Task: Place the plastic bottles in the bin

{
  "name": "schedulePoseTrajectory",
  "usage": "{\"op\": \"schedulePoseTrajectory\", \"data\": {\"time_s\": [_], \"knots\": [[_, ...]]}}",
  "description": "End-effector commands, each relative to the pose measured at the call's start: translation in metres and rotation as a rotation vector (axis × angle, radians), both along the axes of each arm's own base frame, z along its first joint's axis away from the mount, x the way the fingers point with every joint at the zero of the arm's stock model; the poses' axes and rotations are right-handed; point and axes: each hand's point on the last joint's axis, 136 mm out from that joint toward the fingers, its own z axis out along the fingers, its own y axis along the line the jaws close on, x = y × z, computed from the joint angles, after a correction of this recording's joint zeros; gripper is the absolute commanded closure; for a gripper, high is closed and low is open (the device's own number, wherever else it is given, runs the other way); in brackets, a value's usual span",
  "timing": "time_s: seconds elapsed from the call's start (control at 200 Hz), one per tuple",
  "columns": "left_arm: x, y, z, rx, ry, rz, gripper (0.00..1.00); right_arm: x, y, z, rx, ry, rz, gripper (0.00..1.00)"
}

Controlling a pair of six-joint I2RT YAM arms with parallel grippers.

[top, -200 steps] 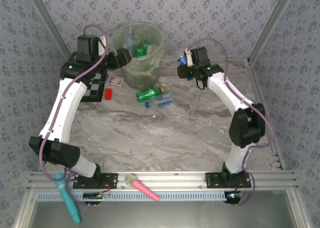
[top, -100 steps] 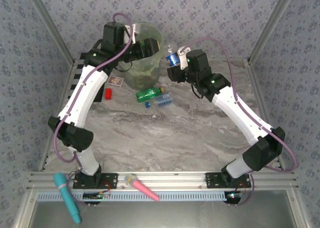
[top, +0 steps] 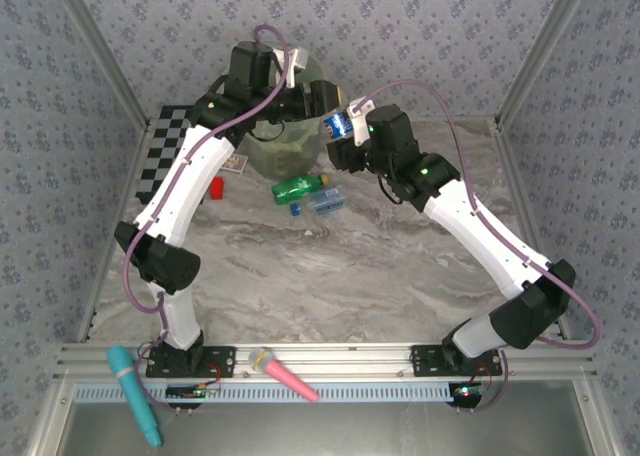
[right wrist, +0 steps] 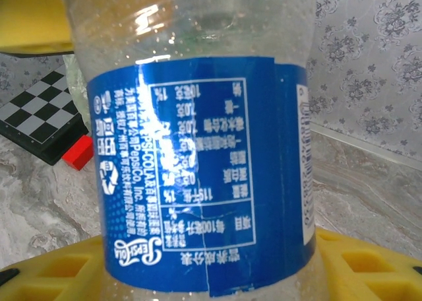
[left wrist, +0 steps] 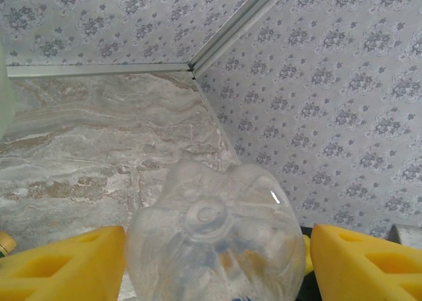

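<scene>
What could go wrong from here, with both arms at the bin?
1. The left end effector and right end effector crowd together at the right rim of the bin; they could collide.
2. The blue-labelled bottle in the right end effector sits by the rim, not clearly over the opening; released now, it may fall onto the table.

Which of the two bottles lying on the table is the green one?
The green bottle, the one nearer the bin; the clear bottle beside it has a blue cap.
</scene>
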Motion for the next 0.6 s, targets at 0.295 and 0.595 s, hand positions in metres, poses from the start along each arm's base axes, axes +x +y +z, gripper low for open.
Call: {"op": "schedulePoseTrajectory", "data": {"time_s": [0.295,0.595], "knots": [[-0.009,-0.013,0.002,-0.021,0.023,-0.064,0.24,-0.015,0.004,0.02,0.027,-0.04,0.033,0.39],[-0.01,-0.014,0.008,-0.023,0.008,-0.07,0.36,-0.015,0.003,0.021,0.03,-0.045,0.016,0.34]]}}
